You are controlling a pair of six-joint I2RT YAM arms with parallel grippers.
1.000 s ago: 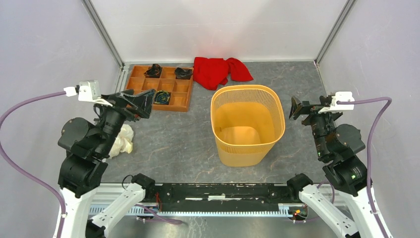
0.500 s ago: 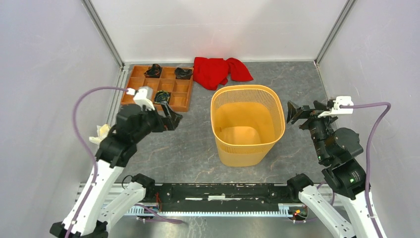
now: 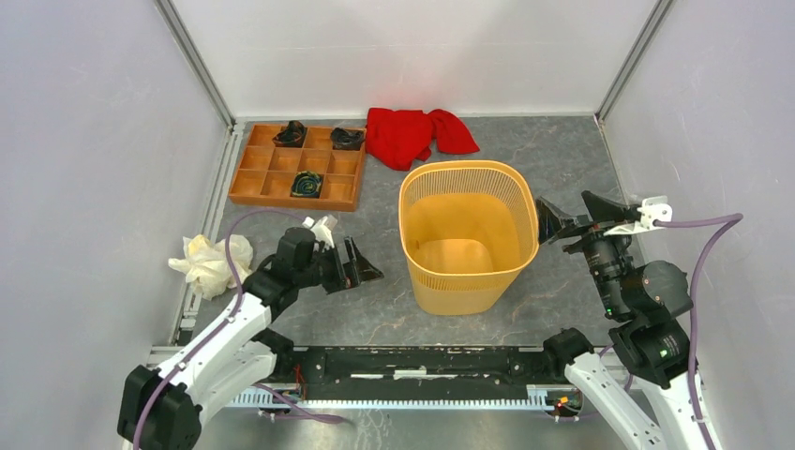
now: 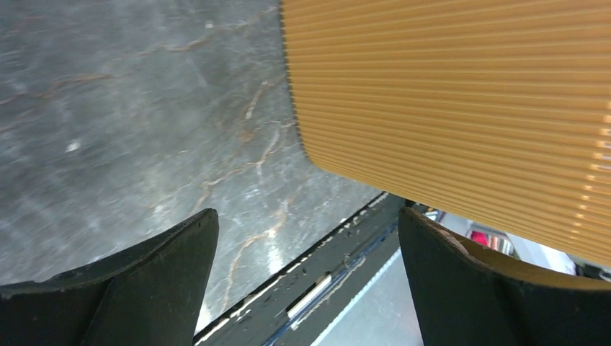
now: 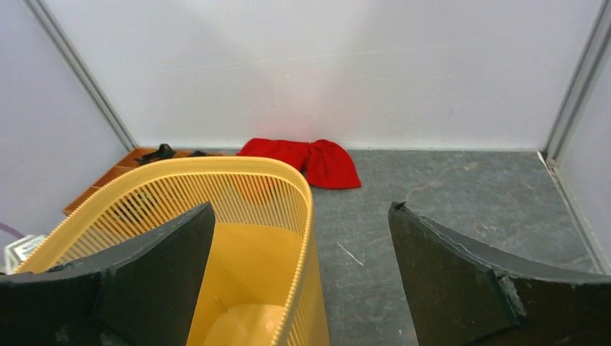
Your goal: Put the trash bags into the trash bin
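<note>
The trash bag lies crumpled, cream-white, at the table's left edge, with nothing touching it. The yellow-orange trash bin stands upright in the middle, and nothing shows inside it. My left gripper hangs low and open between bag and bin, pointing at the bin's lower left wall. In its wrist view the left gripper has table and the black rail between its fingers. My right gripper is open just right of the bin's rim. In its wrist view the right gripper straddles that rim without touching it.
A brown wooden compartment tray with small dark items sits at the back left. A red cloth lies behind the bin, also in the right wrist view. White walls enclose three sides. A black rail runs along the near edge.
My left arm swung down and right, away from above the bag toward the bin's left side, uncovering the bag. The right gripper edged closer to the bin's rim. Both stayed open.
</note>
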